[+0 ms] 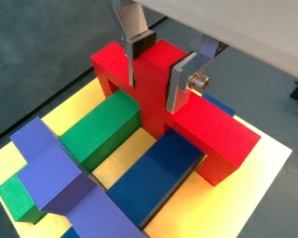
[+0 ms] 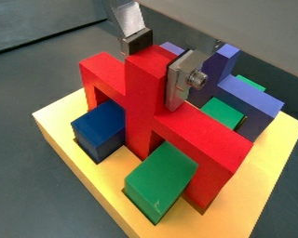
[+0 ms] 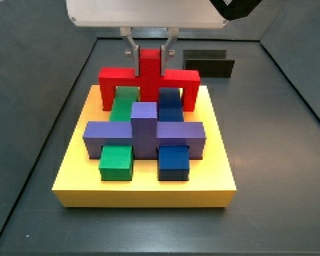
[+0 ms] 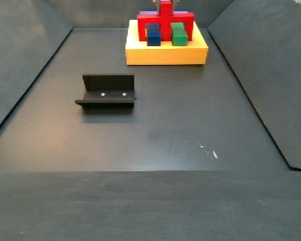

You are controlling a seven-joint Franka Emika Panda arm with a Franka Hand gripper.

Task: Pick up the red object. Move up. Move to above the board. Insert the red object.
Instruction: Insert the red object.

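One step is remaining: you are seating the piece.
Working on the thick square yellow board (image 3: 147, 185) with green, blue and purple blocks, you are pressing the bright red blocky object (image 3: 149, 80) into its far edge, the gripper (image 1: 162, 63) clamping silver fingers (image 1: 182, 82) on its upright post; next, I judge, comes letting go.

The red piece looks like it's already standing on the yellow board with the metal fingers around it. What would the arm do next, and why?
Probably push the red piece further down, then open the gripper and lift straight up. The red object appears not yet fully seated on the board, its legs straddling the green block and blue block, while the fingers clasp its upright post. It does not look fully down, so a gentle downward press first may help.
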